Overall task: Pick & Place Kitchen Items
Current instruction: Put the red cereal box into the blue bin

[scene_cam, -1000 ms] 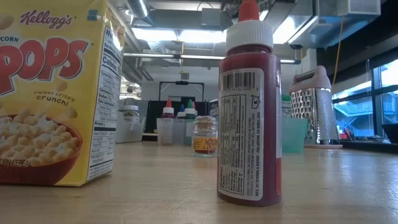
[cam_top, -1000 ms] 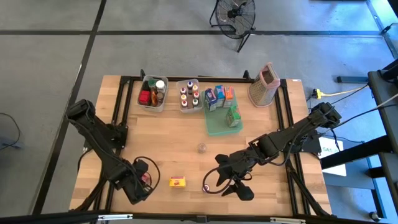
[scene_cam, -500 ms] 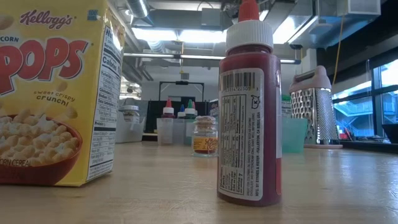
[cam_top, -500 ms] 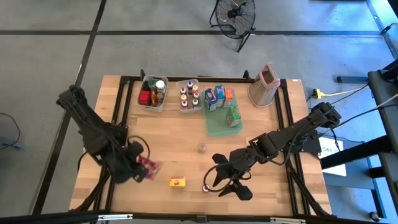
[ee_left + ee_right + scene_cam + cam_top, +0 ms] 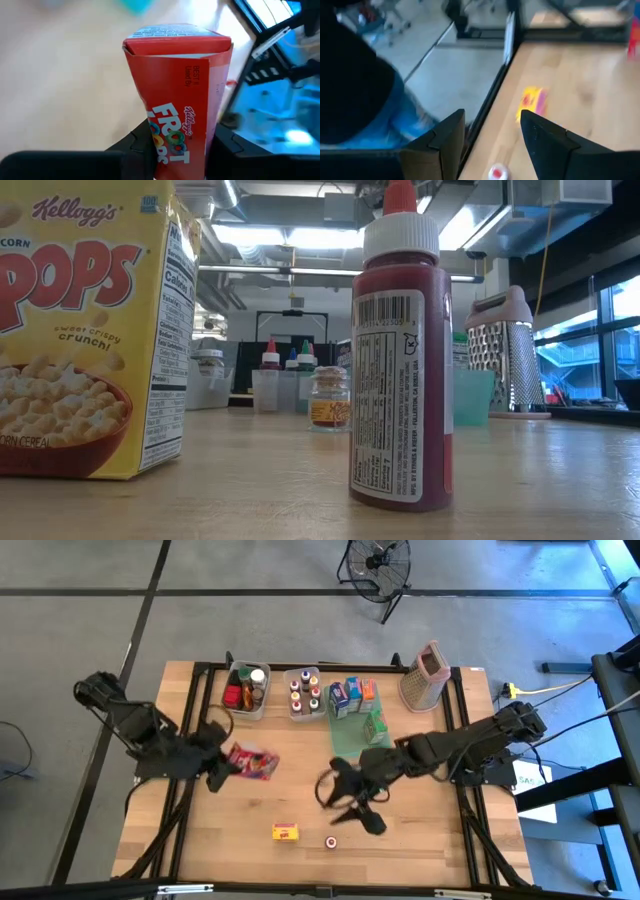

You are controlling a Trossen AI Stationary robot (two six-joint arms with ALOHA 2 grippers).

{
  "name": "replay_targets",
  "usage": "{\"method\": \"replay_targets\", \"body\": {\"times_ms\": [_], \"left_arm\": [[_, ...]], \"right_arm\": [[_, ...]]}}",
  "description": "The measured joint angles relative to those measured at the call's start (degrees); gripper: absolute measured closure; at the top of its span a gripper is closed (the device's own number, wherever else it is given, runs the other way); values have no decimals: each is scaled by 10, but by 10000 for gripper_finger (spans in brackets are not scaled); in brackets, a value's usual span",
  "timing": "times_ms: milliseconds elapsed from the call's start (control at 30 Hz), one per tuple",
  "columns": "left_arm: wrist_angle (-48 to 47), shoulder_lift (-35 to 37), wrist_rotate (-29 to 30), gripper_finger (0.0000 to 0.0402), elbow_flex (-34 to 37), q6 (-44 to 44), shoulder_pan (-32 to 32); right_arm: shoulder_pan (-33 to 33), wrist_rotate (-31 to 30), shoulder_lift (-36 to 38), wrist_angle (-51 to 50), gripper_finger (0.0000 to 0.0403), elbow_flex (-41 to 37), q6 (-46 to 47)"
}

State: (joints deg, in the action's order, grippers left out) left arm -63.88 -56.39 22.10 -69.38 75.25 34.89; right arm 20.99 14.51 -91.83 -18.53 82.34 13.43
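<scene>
Left gripper, fingers clamped on the red carton, carries it above the table toward the far-edge bins; right gripper hangs empty, fingers apart

The left arm reaches in from the left edge of the surface, its links folded low and running toward the middle. Its left gripper is turned on its side, and the two dark fingers press against opposite faces of a red cereal carton, held above the boards. The right arm stretches from the right side across toward the centre. Its right gripper hangs above the surface with the jaws spread apart and nothing between them.
</scene>
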Motion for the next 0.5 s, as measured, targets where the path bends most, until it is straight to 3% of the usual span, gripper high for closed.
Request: {"method": "replay_targets", "body": {"times_ms": [100, 267, 367, 500], "left_arm": [[39, 11, 13, 294, 0, -177, -45], [160, 8, -40, 294, 0, -495, -107], [188, -2, -74, 294, -1, -597, -142], [187, -18, -102, 294, -1, -656, -190]], "right_arm": [[-26, -25, 0, -15, 206, 36, -14], [-74, -61, 0, -19, 206, 107, -12], [-97, -66, 0, -22, 206, 148, -18], [-107, -66, 0, -29, 206, 179, -39]]}}
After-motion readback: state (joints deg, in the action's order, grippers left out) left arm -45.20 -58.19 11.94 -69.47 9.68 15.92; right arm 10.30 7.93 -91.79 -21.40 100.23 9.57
